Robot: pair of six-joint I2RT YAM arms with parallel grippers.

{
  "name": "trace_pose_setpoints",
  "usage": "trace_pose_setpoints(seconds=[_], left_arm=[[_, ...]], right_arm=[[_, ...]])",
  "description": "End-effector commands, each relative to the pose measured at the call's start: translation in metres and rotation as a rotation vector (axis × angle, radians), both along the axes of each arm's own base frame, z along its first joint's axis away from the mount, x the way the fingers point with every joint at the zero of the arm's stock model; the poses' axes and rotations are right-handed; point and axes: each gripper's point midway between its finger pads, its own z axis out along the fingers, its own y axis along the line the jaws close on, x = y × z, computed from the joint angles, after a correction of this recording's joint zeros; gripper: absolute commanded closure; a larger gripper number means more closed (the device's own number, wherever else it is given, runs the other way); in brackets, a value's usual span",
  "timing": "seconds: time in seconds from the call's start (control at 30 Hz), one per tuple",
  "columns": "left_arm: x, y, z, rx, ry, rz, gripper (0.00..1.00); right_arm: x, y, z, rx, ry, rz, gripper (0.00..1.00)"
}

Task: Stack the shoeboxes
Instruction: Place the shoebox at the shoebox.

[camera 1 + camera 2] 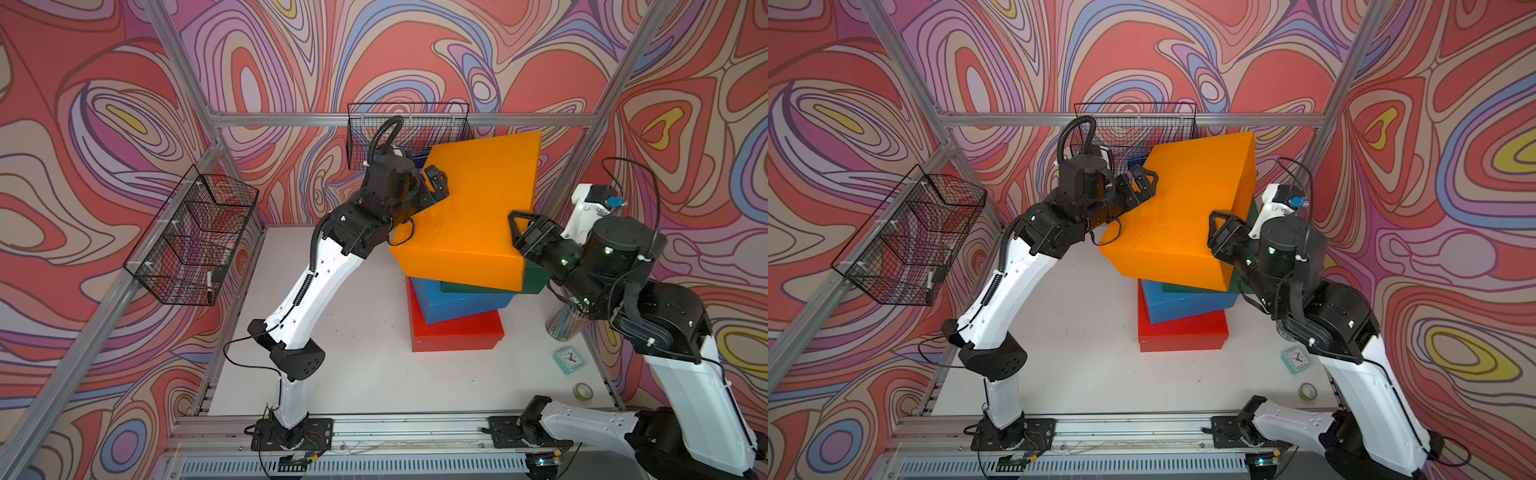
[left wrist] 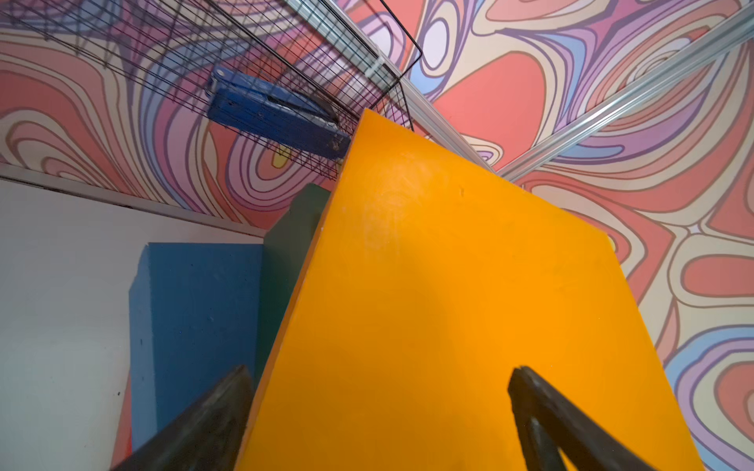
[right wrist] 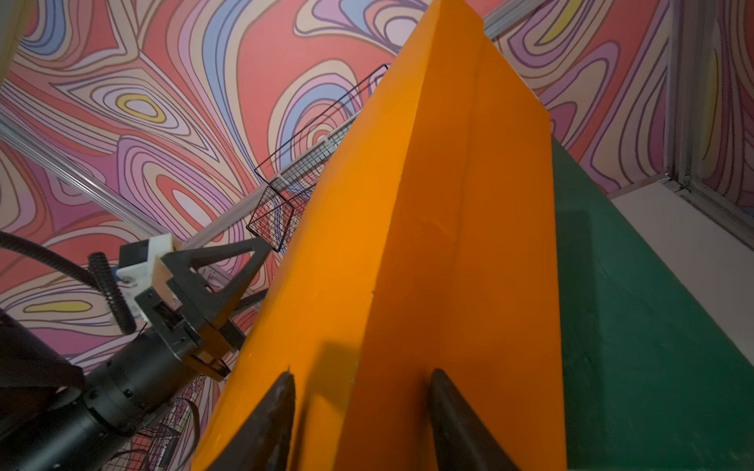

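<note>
Orange shoebox point(image 1: 469, 208), edges askew, atop green shoebox point(image 1: 536, 280) (bare table point(image 1: 353, 332) alongside)

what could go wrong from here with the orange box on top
The orange box is skewed over the green box and overhangs it; released now, it might tip or slide off. The blue box and red box below are twisted too, so a push from the right gripper could shift the stack.
</note>
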Motion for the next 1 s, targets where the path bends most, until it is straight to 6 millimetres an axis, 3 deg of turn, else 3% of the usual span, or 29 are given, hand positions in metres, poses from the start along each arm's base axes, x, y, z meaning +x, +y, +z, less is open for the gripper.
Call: trace_pose_setpoints(seconds=[0.0,0.17,0.4,0.53,0.7,0.97], left_arm=[[-0.046,-0.052,0.029,-0.166,0.003,-0.238,0.00],[-0.044,-0.044,0.039,-0.178,-0.023,-0.227,0.00],[-0.041,-0.052,0.047,-0.215,-0.052,-0.257,0.00],[-0.039,-0.057,0.049,-0.227,-0.060,-0.271,0.00],[-0.036,-0.058,0.046,-0.219,-0.060,-0.274,0.00],[-0.027,-0.051,0.030,-0.183,-0.020,-0.240,0.00]], right_arm=[[0.021,0.053,-0.070,-0.103,0.222,0.197,0.46],[0.042,0.039,-0.079,-0.083,0.261,0.166,0.43],[0.071,-0.003,-0.088,-0.024,0.307,0.095,0.39],[0.082,-0.023,-0.093,-0.011,0.331,0.067,0.31],[0.098,-0.048,-0.112,0.026,0.392,0.052,0.23],[0.106,-0.069,-0.098,0.025,0.369,0.020,0.19]])
